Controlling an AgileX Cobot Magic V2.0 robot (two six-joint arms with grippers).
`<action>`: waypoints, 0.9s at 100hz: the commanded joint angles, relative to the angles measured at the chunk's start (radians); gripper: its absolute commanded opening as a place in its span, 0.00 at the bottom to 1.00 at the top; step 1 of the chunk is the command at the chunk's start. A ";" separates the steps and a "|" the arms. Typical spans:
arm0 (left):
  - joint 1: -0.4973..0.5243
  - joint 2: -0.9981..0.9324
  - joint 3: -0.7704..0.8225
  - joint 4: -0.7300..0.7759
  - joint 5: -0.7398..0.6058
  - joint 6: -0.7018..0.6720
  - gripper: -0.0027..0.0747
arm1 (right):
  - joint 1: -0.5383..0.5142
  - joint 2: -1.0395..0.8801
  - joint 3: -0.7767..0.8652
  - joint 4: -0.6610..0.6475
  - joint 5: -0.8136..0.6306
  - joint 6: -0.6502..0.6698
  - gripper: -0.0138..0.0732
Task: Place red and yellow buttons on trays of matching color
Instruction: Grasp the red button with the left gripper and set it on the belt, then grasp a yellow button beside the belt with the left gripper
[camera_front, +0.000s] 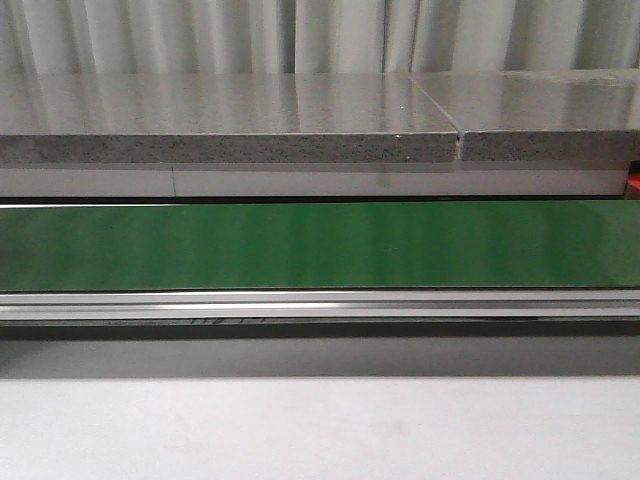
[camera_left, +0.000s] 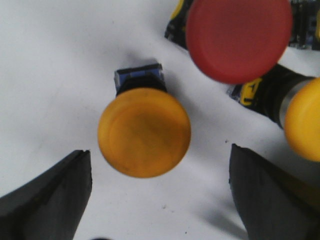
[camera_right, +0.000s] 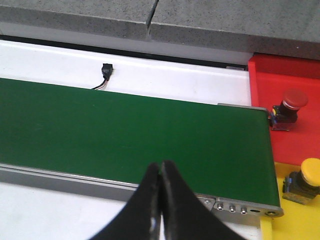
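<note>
Hovering wide open and empty over a yellow button (camera_left: 144, 132) beside a red button (camera_left: 239, 37), the left gripper (camera_left: 157, 192) has sorting left, while the right gripper (camera_right: 161, 200) hangs closed and empty above the green belt (camera_right: 125, 135), whose end meets a red tray (camera_right: 292, 80) and yellow tray (camera_right: 295, 220) each holding one matching button.

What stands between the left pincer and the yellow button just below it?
Nothing visible. The left pincer is open, and the yellow button sits on bare white surface ahead of its fingers. A red button and a second yellow button lie off to one side.
</note>
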 joint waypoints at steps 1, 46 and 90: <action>0.002 -0.041 -0.023 -0.004 -0.053 -0.006 0.75 | 0.002 0.000 -0.027 -0.004 -0.076 -0.009 0.08; 0.002 -0.041 -0.023 0.013 -0.123 -0.006 0.66 | 0.002 0.000 -0.027 -0.004 -0.076 -0.009 0.08; 0.002 -0.065 -0.023 0.021 -0.114 -0.006 0.30 | 0.002 0.000 -0.027 -0.004 -0.076 -0.009 0.08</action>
